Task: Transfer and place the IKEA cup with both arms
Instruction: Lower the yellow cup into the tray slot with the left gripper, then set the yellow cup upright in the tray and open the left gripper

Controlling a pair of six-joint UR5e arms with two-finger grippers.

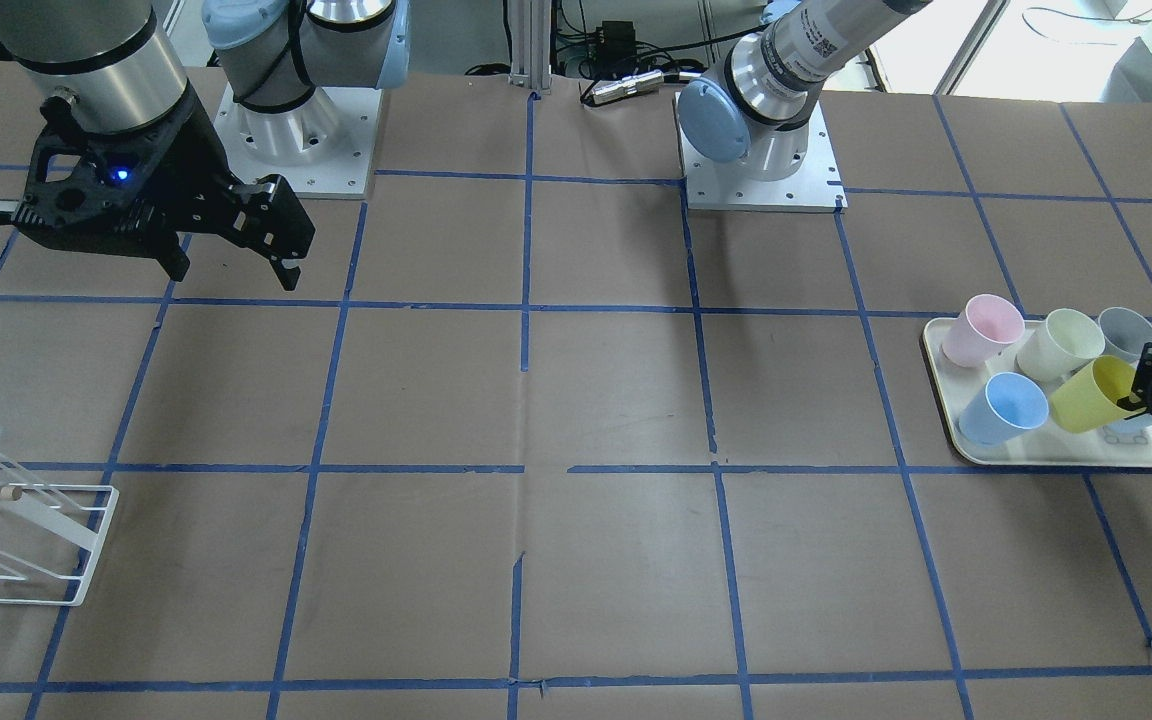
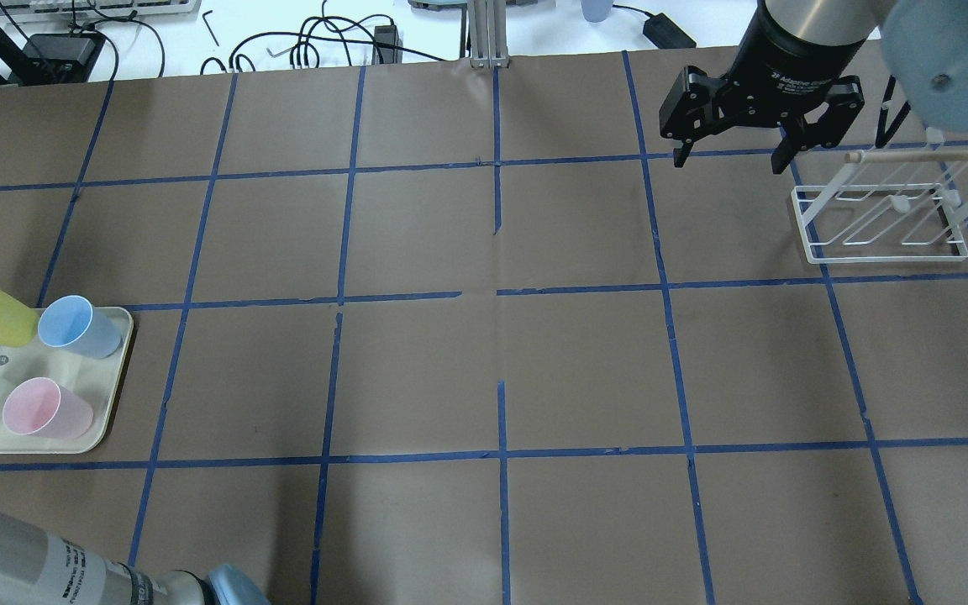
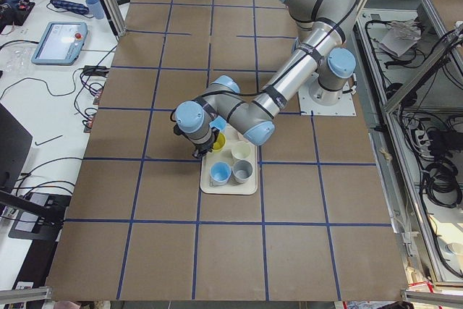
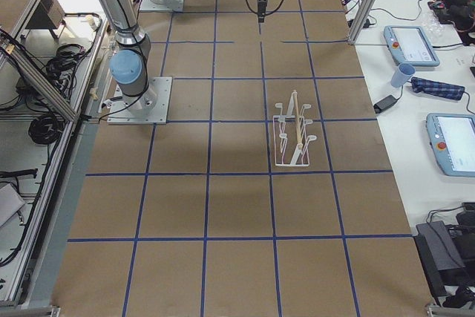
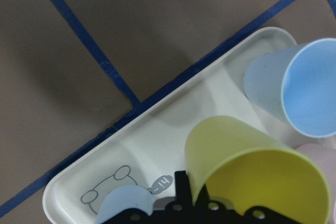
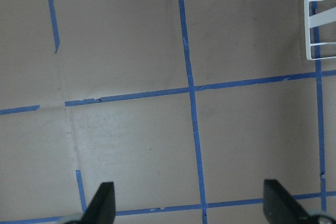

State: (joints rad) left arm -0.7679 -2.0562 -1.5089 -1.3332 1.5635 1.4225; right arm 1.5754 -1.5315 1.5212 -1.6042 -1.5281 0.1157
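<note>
The yellow-green IKEA cup (image 1: pixel 1091 395) is tilted over the white tray (image 1: pixel 1066 462) at the table's left end. It also shows in the overhead view (image 2: pixel 1 318) and the left wrist view (image 5: pixel 252 171). My left gripper (image 1: pixel 1148 385) is shut on the cup's rim, with one finger (image 5: pixel 181 184) against the outside wall. My right gripper (image 2: pixel 729 164) hangs open and empty above the table, far from the cup and next to the wire rack. Its fingertips (image 6: pixel 103 203) stand wide apart over bare paper.
A pink cup (image 1: pixel 981 330), a cream cup (image 1: pixel 1061 343), a grey-blue cup (image 1: pixel 1126 332) and a light blue cup (image 1: pixel 1004 407) lie on the tray around the yellow-green one. A white wire rack (image 2: pixel 887 214) with a wooden rod stands at the right end.
</note>
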